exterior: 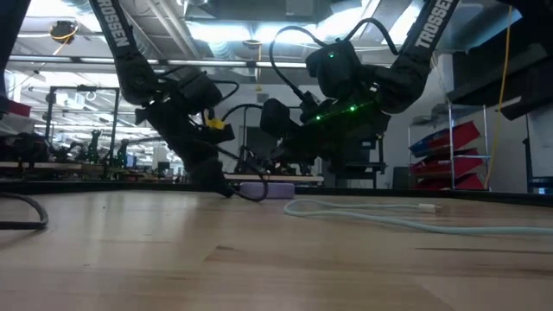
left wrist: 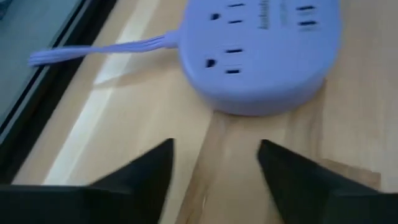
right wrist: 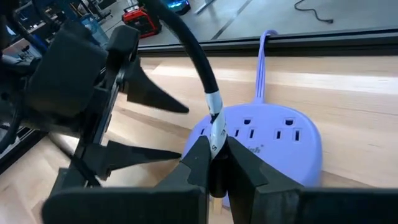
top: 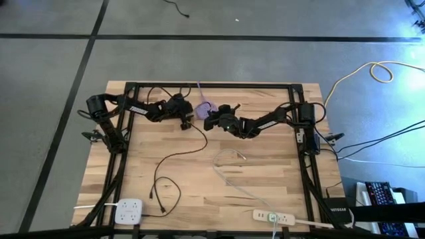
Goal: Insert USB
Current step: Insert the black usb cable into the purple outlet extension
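Currently the right gripper (right wrist: 216, 163), clamped on a black USB cable (right wrist: 198, 59), holds it just above the purple power strip (right wrist: 273, 140), while the left gripper (left wrist: 214, 163) hangs open and empty beside it; next comes aligning the plug with a port.

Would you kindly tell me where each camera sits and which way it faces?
High: overhead, straight down on the table and both arms.
Low: table height, level toward the room; both arms descend.
Left wrist: past the open left gripper at the purple power strip.
Right wrist: past the right gripper, shut on the black cable, toward the left gripper.
Both wrist views share the strip.
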Controlling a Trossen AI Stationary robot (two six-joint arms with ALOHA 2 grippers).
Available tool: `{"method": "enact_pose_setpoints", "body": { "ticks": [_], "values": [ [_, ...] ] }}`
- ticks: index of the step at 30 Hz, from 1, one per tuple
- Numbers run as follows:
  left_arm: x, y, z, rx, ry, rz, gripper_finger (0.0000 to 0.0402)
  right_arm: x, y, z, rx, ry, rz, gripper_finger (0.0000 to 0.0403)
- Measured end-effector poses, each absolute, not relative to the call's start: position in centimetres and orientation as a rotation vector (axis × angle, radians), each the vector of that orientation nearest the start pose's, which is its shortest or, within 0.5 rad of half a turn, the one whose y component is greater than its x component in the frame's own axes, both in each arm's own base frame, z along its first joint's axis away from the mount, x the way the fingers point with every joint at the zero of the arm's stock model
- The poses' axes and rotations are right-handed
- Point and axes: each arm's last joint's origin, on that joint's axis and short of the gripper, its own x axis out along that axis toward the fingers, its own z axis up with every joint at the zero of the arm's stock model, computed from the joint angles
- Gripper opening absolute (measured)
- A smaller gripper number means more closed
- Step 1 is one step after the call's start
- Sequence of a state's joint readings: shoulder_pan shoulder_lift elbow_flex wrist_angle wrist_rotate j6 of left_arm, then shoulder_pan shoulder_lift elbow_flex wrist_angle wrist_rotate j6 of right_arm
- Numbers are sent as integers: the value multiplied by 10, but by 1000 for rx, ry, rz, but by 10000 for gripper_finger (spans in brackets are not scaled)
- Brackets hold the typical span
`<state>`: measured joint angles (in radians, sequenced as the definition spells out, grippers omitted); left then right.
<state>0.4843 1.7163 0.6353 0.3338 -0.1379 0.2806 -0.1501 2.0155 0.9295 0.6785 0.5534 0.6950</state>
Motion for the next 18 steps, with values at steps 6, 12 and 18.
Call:
{"method": "enact_pose_setpoints", "body": {
  "ticks": [6,12,18],
  "values": [
    [262,136,114,128,839,522,392,379,-73,116,571,153,-796,8],
    [263,133,114,145,845,535,398,379,-73,117,572,150,-794,8],
    [265,133,115,139,816,490,398,380,-70,117,575,148,-782,8]
  ]
}}
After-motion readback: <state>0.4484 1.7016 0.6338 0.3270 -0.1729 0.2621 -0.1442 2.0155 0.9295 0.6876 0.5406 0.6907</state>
